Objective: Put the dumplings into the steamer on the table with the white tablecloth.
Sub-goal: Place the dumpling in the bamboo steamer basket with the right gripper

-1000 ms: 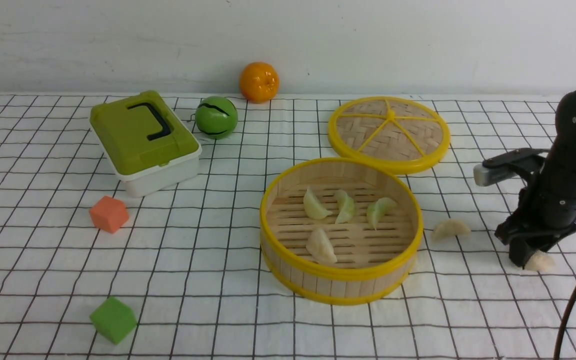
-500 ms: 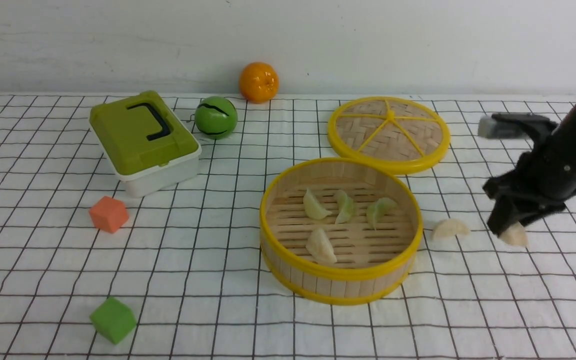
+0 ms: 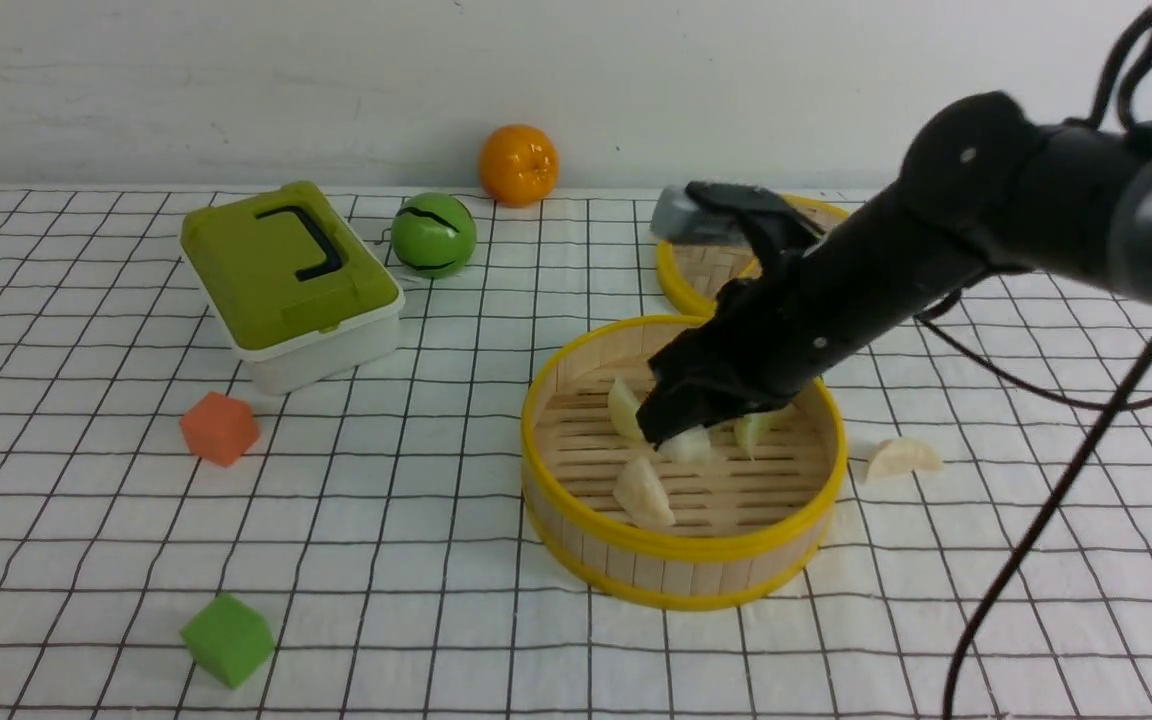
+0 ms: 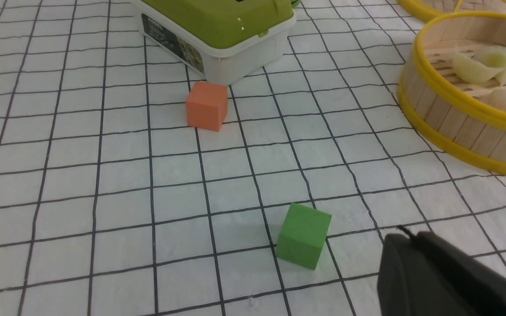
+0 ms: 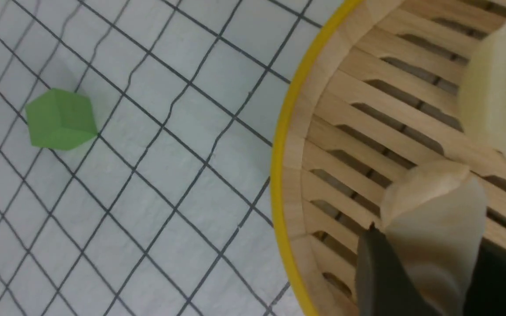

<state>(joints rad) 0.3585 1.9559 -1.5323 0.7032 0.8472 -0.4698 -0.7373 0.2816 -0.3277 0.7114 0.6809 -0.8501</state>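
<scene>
R jaws point(image 3: 671, 435) gripping white dumpling point(image 3: 688, 446), over steamer point(image 3: 681, 545)

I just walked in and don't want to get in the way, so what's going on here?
The robot is loading toy dumplings into a bamboo steamer. Its right claw is gripping a cream-white dumpling over the basket. A cream-white dumpling and green ones already lie on the slats, while another cream-white one is on the tablecloth beside the steamer. The left claw is shut, away from the steamer.
</scene>
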